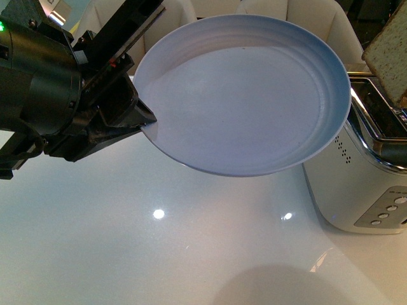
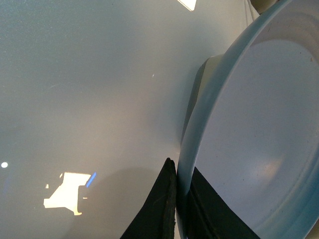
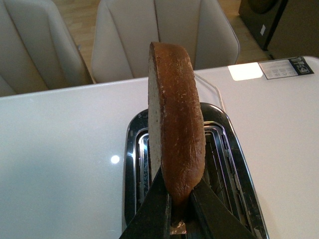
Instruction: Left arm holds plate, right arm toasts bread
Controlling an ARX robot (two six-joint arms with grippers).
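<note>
My left gripper (image 1: 143, 117) is shut on the left rim of the pale blue-grey plate (image 1: 248, 95) and holds it tilted above the white table. In the left wrist view the black jaws pinch the plate's rim (image 2: 185, 164) edge-on, and the left gripper (image 2: 180, 199) is shut. The bread (image 1: 389, 54), speckled with a brown crust, shows at the top right of the front view, above the toaster (image 1: 369, 171). In the right wrist view my right gripper (image 3: 175, 206) is shut on the bread (image 3: 179, 134), held upright on edge over the toaster's slots (image 3: 219, 164).
The silver toaster (image 3: 134, 164) stands on the glossy white table (image 1: 127, 254), at its right side. Cream chairs (image 3: 164, 30) stand behind the table's far edge. A label card (image 3: 286, 67) lies on the table near a far corner.
</note>
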